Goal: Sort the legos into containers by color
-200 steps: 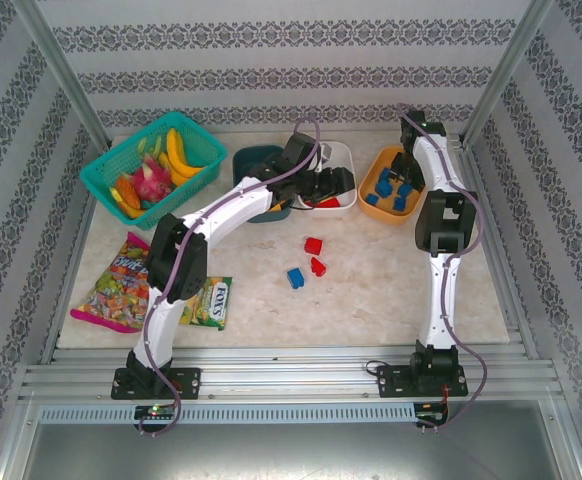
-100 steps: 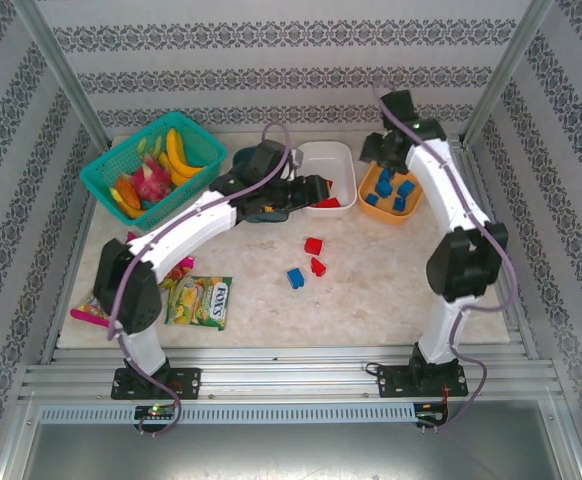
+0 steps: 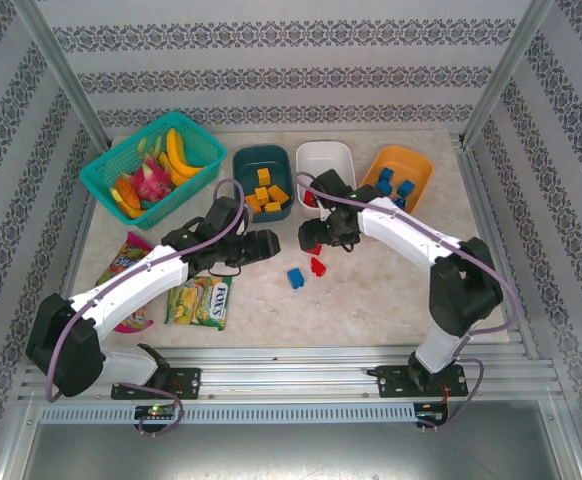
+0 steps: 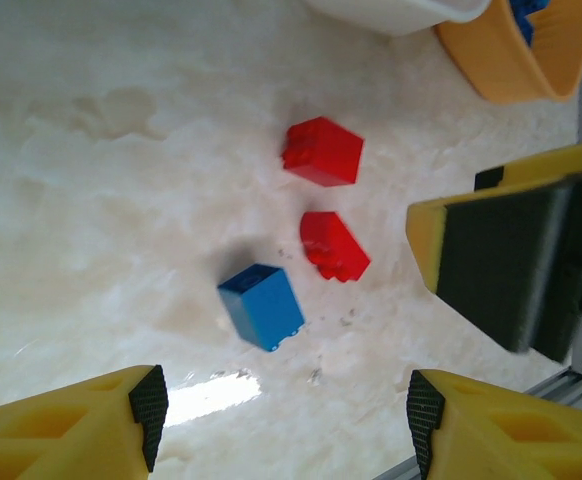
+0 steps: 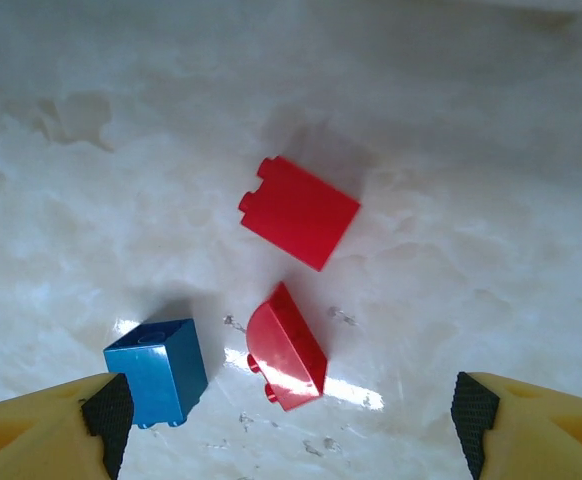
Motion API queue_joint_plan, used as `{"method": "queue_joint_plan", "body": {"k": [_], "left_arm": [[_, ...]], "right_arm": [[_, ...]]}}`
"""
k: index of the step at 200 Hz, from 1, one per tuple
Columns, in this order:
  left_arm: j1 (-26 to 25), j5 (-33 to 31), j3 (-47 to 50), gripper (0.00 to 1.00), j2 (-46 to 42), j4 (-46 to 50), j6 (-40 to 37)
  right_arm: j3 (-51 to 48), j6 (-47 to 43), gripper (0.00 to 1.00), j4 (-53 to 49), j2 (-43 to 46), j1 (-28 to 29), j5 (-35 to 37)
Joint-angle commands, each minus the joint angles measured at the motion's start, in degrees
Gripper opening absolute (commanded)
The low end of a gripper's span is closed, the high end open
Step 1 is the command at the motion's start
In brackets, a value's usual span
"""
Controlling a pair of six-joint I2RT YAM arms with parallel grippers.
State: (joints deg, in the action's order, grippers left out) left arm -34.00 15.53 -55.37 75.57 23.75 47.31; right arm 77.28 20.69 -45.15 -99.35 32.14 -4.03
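Ahead of right gripper (image 5: 291, 415): red curved plastic brick (image 5: 286, 350), red square plastic brick (image 5: 299, 212) near it, blue cube-shaped plastic brick (image 5: 158, 372) beside the first, close by one fingertip. All apart, on marble-patterned table (image 5: 491, 180).

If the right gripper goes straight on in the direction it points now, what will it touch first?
Probably the square red lego, which lies on the table just ahead of the open right gripper; the depth is unclear.
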Motion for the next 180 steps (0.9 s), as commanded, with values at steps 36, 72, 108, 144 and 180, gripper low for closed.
{"method": "queue_joint_plan", "body": {"k": [36, 72, 108, 144, 180], "left_arm": [[0.5, -2.6, 1.3, 0.67, -3.1, 0.9, 1.3], [0.5, -2.8, 0.9, 0.67, -3.2, 0.7, 2.0], [0.5, -2.6, 0.8, 0.67, -3.1, 0.5, 2.3], [0.5, -2.5, 0.4, 0.67, -2.8, 0.7, 2.2], [0.5, -2.2, 0.9, 0.67, -2.7, 0.0, 2.4]], "right_arm": [[8.4, -16.3, 0.85, -7.4, -14.4, 0.0, 6.8], [11.7, -18.0, 0.85, -7.5, -18.1, -1.0, 8.1], [15.6, -17.6, 0.76, -7.4, -23.0, -0.9, 7.7], [18.0, -17.2, 0.65, -6.8, -24.8, -1.2, 6.1], [18.8, -16.4, 0.47, -7.0, -25.5, -1.1, 4.5]]}}
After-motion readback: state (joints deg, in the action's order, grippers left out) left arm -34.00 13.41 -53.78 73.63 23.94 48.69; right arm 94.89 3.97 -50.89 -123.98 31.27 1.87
